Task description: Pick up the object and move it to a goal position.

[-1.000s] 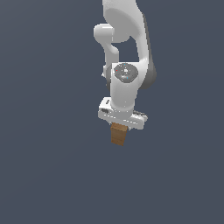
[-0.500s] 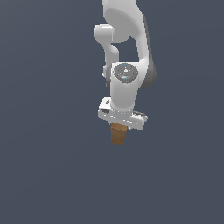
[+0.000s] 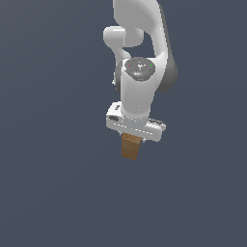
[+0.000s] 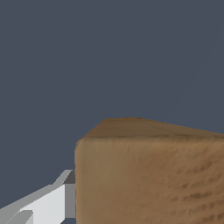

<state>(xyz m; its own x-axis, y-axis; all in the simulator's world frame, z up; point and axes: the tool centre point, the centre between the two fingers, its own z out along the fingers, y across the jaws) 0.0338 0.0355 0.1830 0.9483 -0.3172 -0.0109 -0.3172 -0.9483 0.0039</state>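
Where the backdrop is plain slate-grey | fingers (image 3: 131, 143) pinch the wooden block (image 3: 130, 146) — hanging below

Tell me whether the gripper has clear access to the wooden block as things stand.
Yes, apparently: the gripper already sits right over the wooden block, whose top is tucked up under the white hand. In the wrist view one finger lies against its side. Nothing else shows around them.
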